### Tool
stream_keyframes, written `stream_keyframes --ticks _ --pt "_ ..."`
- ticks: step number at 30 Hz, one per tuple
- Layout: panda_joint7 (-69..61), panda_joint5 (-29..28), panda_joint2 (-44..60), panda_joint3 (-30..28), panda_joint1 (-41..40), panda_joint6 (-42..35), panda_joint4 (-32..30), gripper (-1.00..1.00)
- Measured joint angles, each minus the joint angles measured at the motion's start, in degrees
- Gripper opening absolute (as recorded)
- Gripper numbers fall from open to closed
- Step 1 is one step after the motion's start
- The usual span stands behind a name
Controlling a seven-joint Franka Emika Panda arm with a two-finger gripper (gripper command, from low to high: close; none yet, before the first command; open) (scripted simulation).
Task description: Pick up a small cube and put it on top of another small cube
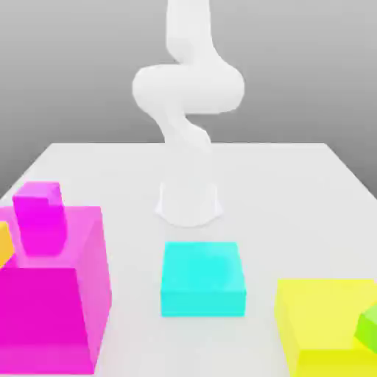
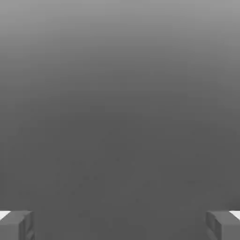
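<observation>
We're looking at the cyan cube (image 1: pixel 203 277) sitting flat on the white tabletop (image 1: pixel 294 177), right in front of the arm's base (image 1: pixel 188 202), and it's looking like the easiest thing to grab since nothing is touching it. Off to the exterior view's left, a smaller magenta block (image 1: pixel 40 217) is resting on top of a big magenta cube (image 1: pixel 50 294), with a sliver of something orange (image 1: pixel 4 247) poking in at the edge. Over on the exterior view's right, a yellow cube (image 1: pixel 328 324) is sitting with a green piece (image 1: pixel 368 328) at its right side.

The pincer (image 2: pixel 120 224) is standing wide apart with nothing between its fingertips (image 2: pixel 18 225); in the hand view we're just staring at plain grey past them, so no cube is lined up under it yet.

What we're worrying about: some of these blocks are looking quite large next to the arm, so if the pincer is coming down on one that's wider than its spread, the fingers are landing on the top face instead of straddling it and shoving it sideways. We're also thinking an off-centre drop onto the second cube is tipping the carried one off, and a low sweep near the magenta stack is knocking that small block down.
</observation>
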Motion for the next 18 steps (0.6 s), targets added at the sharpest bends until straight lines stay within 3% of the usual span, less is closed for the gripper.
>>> stream_keyframes --ticks 10,18 --pt "-21.12 -2.91 15.77 -14.60 -0.05 2.69 0.34 0.00" --pt "-41.45 -1.34 29.23 -27.42 -1.15 4.85 0.21 0.00"
